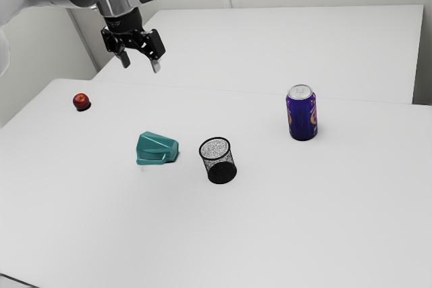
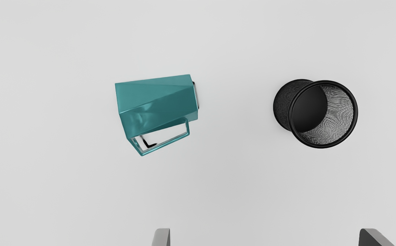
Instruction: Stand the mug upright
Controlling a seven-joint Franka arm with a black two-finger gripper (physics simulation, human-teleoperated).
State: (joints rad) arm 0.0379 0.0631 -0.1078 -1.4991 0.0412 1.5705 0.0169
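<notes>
High above the table, near the exterior view's upper left, my gripper [image 1: 140, 64] is open and holds nothing. The teal faceted mug [image 1: 156, 149] lies on its side on the table, below the hand and apart from it. In the wrist view the gripper [image 2: 264, 237] has its fingertips wide apart, with bare table between them. There the mug [image 2: 157, 102] shows its side and its angular handle, which sticks out toward the fingers' side; its mouth is hidden from view.
A black mesh cup [image 1: 219, 161] [image 2: 321, 114] stands upright close to the mug. Farther toward the exterior view's right stands a purple can [image 1: 302, 114]. A small red apple [image 1: 81, 102] rests near the white table's [image 1: 290, 234] edge at the exterior view's left.
</notes>
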